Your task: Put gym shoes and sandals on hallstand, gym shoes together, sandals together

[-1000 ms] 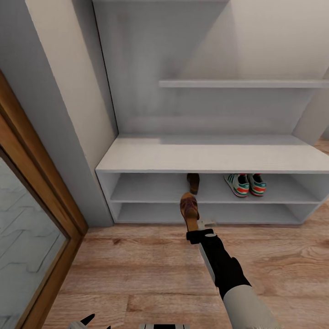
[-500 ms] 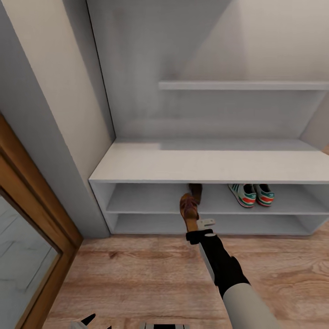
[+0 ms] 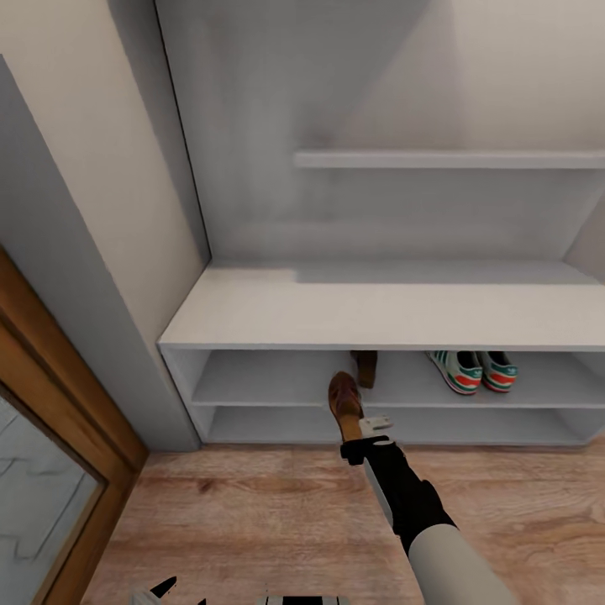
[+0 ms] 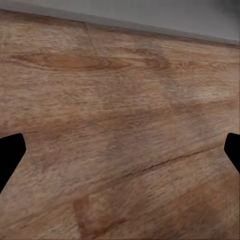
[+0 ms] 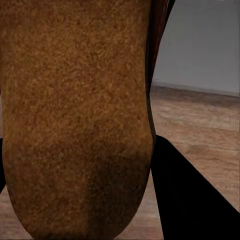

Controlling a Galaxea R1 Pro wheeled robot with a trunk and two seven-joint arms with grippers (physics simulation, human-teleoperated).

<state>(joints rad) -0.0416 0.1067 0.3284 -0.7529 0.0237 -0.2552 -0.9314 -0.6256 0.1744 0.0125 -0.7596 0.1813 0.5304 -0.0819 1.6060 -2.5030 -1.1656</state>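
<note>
My right gripper [image 3: 360,424] is shut on a brown sandal [image 3: 344,402], held toe-forward just in front of the hallstand's [image 3: 370,307] upper open shelf row. Up close, the sandal's tan sole [image 5: 75,115] covers most of the right wrist view. The other sandal [image 3: 365,365] stands on that shelf row, right behind the held one. Both gym shoes [image 3: 472,370] sit side by side further right on the same row. The left gripper [image 4: 120,150] is open over bare corridor floor [image 4: 115,100], its black fingertips [image 4: 9,152] at the picture's edges.
A grey wall corner [image 3: 92,277] and a wood-framed door [image 3: 50,403] stand left of the hallstand. A pale upper shelf [image 3: 445,160] juts from the back panel. Wood-plank floor [image 3: 252,521] stretches between me and the rack.
The whole view has shifted: the hallstand looks nearer and the shoes lie further right. The held sandal has come a little closer to the shelf opening.
</note>
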